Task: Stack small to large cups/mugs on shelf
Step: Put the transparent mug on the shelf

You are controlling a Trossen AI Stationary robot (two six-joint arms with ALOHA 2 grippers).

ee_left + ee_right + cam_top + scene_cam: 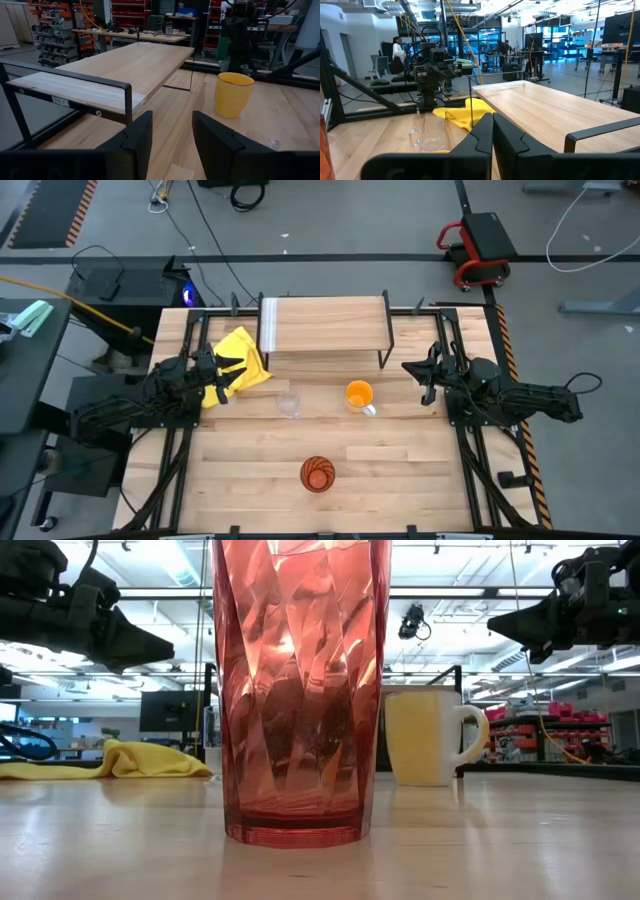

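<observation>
The small clear glass point(289, 404) stands upright on the table, and the orange mug point(359, 395) with its white handle stands to its right. The red tumbler point(317, 473) stands upright nearer the table's near edge and fills the low view point(300, 690). The shelf point(325, 330) stands on its black legs at the far side, nothing on it. My left gripper point(226, 376) hovers open over the left side, above the yellow cloth's edge. My right gripper point(410, 368) hovers shut, right of the mug. In the wrist views the mug point(234, 93) and the glass point(426, 134) lie ahead of the fingers.
A crumpled yellow cloth point(240, 360) lies on the table left of the shelf, under my left gripper. Bare tabletop point(400, 460) spreads between the vessels and the near edge. Black frame rails run along both table sides. A person stands far off in the room point(398, 49).
</observation>
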